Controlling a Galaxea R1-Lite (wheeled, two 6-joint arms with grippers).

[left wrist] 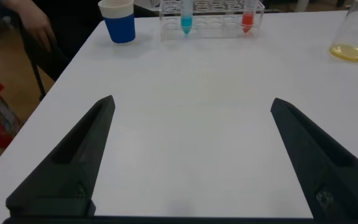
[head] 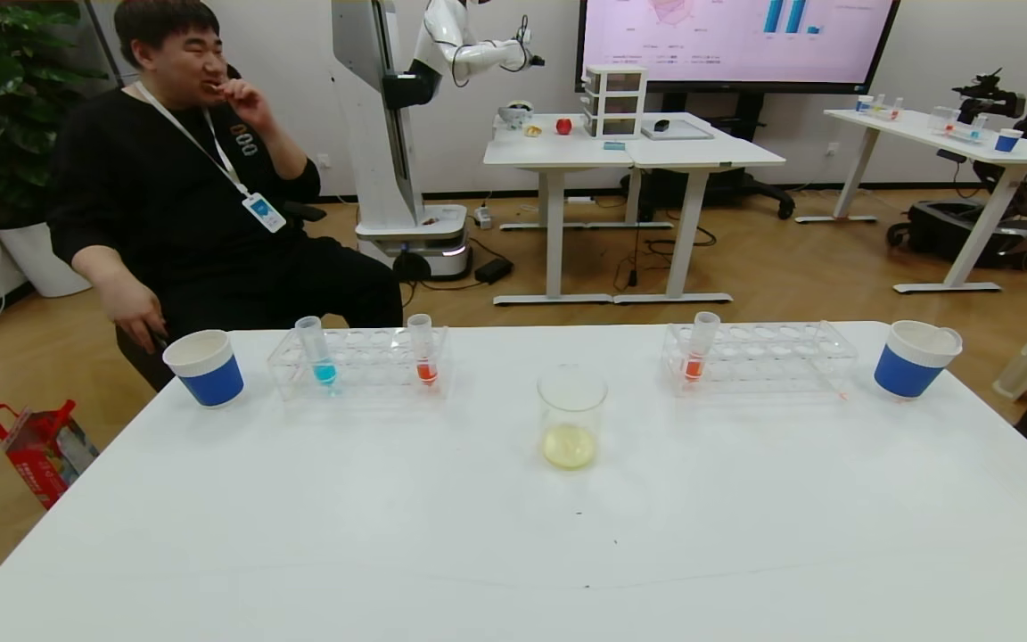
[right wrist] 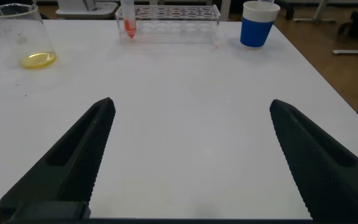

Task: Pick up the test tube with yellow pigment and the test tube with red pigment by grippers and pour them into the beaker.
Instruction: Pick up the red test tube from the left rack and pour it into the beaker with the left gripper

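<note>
The beaker (head: 571, 415) stands mid-table with pale yellow liquid in its bottom. One test tube with red pigment (head: 424, 352) stands in the left rack (head: 362, 361), another (head: 699, 352) in the right rack (head: 772, 357). No test tube with yellow pigment is in view. My left gripper (left wrist: 192, 102) is open and empty over bare table, well short of the left rack's red tube (left wrist: 248, 18). My right gripper (right wrist: 191, 102) is open and empty over bare table, well short of the right rack's red tube (right wrist: 128, 22) and the beaker (right wrist: 20, 34). Neither gripper shows in the head view.
A tube with blue liquid (head: 317, 352) stands in the left rack. Blue-and-white paper cups stand at the far left (head: 204, 367) and far right (head: 915, 358) of the white table (head: 513, 535). A seated person (head: 193, 178) is behind the table's far left corner.
</note>
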